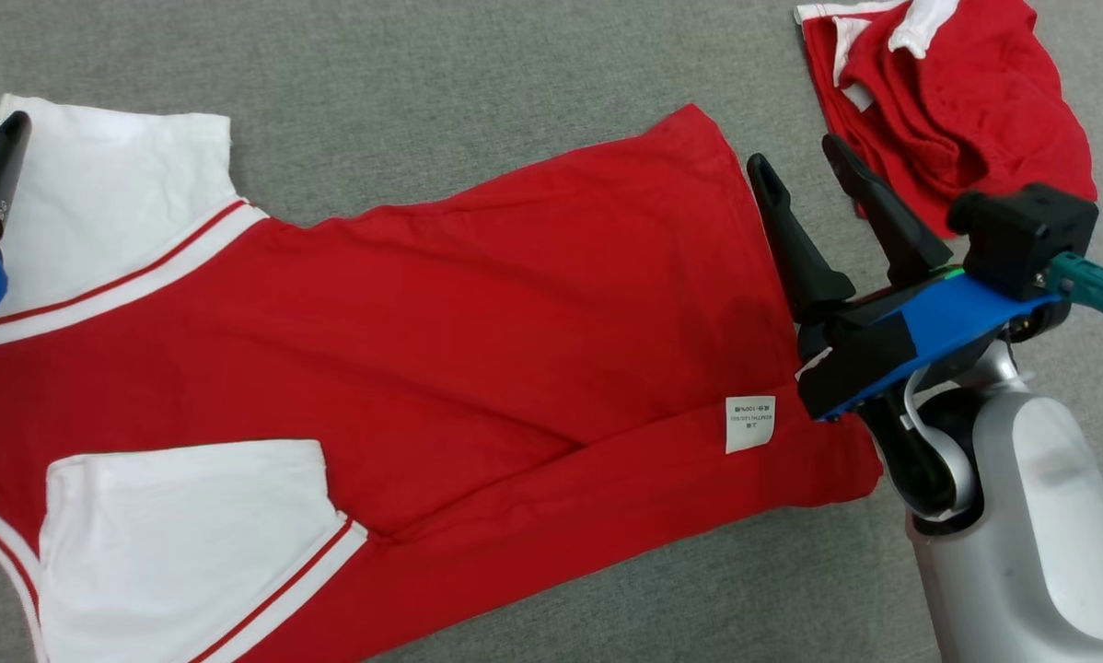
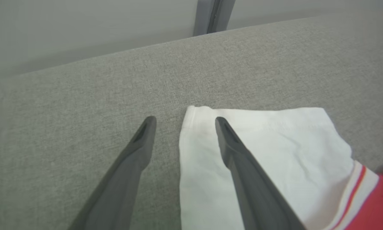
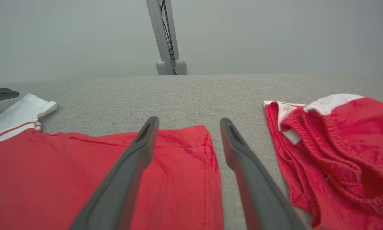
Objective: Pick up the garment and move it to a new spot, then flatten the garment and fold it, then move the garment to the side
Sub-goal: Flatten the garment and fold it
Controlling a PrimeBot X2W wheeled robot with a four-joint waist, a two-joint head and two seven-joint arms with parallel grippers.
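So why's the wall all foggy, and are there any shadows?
Left wrist view: the wall past the grey surface is soft and out of focus, while the white sleeve is sharp. Right wrist view: the wall looks hazy too, the red shirt crisp. Head view: even light, no glare, just a faint shadow on the red shirt beside the right gripper.

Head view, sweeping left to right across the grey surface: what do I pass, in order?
left gripper → white sleeve → red shirt body → right gripper → crumpled red garment
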